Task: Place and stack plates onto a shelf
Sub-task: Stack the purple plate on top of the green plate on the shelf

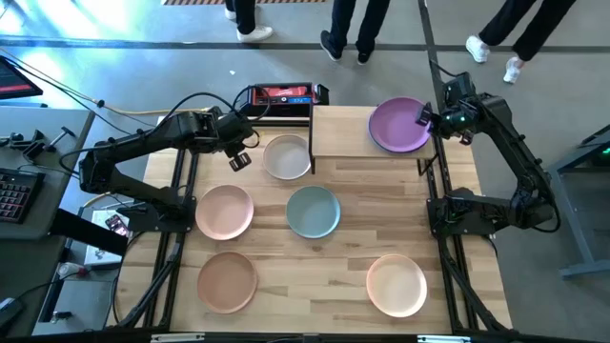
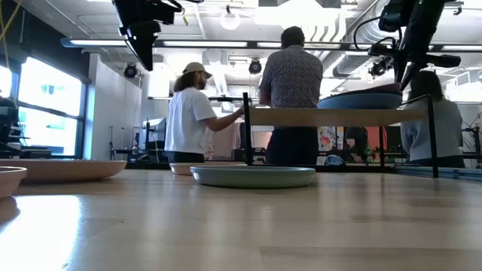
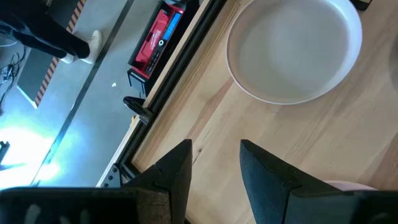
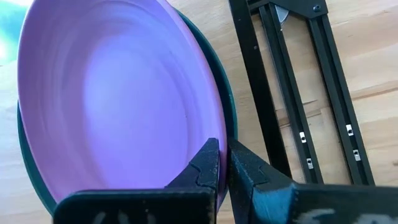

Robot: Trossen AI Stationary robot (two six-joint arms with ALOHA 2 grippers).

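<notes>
The desk (image 1: 334, 286) is a pale slatted wooden top with black frame rails along both sides. Beyond its far edge the room floor shows the legs of several people (image 1: 357, 24), and the low view shows two people standing with their backs turned. A red and black device (image 1: 281, 95) lies at the far edge, left of the shelf.

The right tool (image 1: 422, 118) is at the far right, at the right-hand rim of the purple plate (image 1: 398, 125). Its fingers stand nearly together, pinching that rim between them in the right wrist view. The left tool (image 1: 240, 158) hovers above the desk just left of the beige plate (image 1: 287, 157), its fingers parted and holding nothing.

The shelf (image 1: 343, 131), a light-wood board on black legs, stands at the far middle. The purple plate lies on its right half on top of a dark teal plate (image 4: 227, 99), whose edge shows beneath. On the desk lie the beige plate beside the shelf, a pink plate (image 1: 224, 211), a blue plate (image 1: 313, 211), a tan plate (image 1: 227, 281) and a peach plate (image 1: 396, 284).
</notes>
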